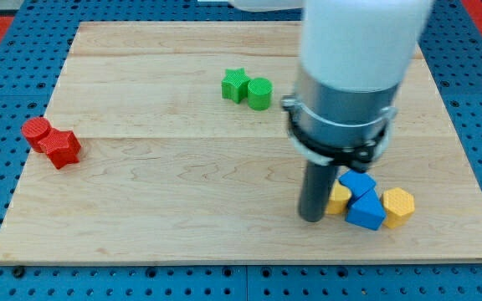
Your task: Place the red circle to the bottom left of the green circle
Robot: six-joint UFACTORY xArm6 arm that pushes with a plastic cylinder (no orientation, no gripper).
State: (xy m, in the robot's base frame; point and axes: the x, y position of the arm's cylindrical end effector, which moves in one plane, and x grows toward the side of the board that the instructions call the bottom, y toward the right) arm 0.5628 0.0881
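You are looking at a pale wooden bench [182, 201] with the white and grey arm [350, 75] over its right half. There is no hand on this rig, only the dark rod; my tip [312, 219] rests just left of the 2 blue blocks [362, 201] and 2 yellow blocks [398, 206]. The red plastic circle [35, 130] touches the red star block [62, 148] at far left, well apart from the green plastic circle [259, 93] beside the green star [235, 84].

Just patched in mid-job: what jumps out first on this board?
The big arm fills the view's upper right, with my tip down beside the yellow and blue blocks at lower right. The red circle sits far left touching another red block, well away from the green circle at top centre.
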